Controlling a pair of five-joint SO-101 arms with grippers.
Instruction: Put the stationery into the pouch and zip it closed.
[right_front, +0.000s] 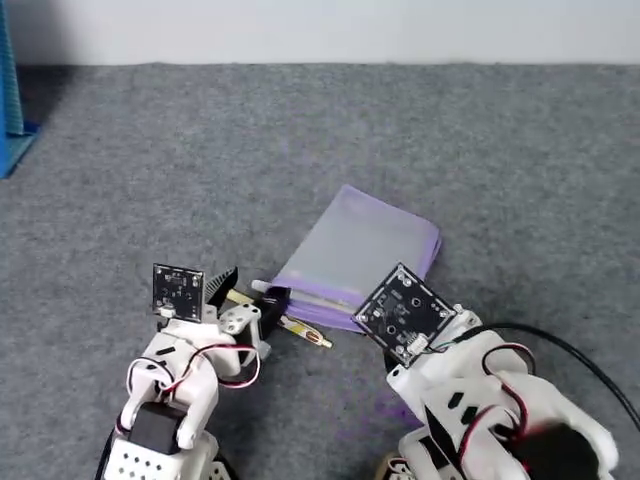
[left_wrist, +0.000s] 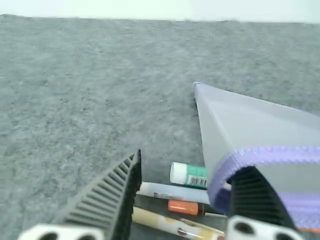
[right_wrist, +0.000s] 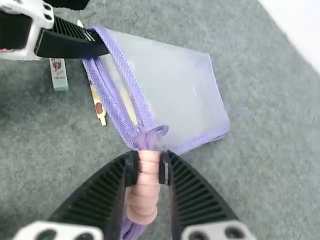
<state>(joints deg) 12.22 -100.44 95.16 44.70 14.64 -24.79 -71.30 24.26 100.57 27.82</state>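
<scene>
The tabletop (right_front: 300, 150) is covered in fuzzy gray cloth. It runs far out past both tools until it meets a white wall (right_front: 320, 30). Way off to the left of the left tool, a blue thing (right_front: 10, 100) stands at the tabletop's side edge.

The purple and see-through pouch (right_front: 365, 245) is just in front of both tools, with its mouth toward them and held up off the tabletop. Beyond it and to both sides there is wide gray tabletop.

The right tool (right_wrist: 147, 160) is squeezed tight on the pink bumpy zip pull (right_wrist: 142, 200) at its end of the pouch's mouth.

The left tool (left_wrist: 191, 165) is at the other end of the mouth, spread wide. One finger is tucked against the purple rim, maybe just inside it; that part is hard to see. It holds nothing.

Between its fingers, on the tabletop beside the pouch, lie a glue stick (left_wrist: 187, 175), a white pen (left_wrist: 170, 192), an orange piece (left_wrist: 182, 206) and a yellow pen (left_wrist: 170, 225).
</scene>
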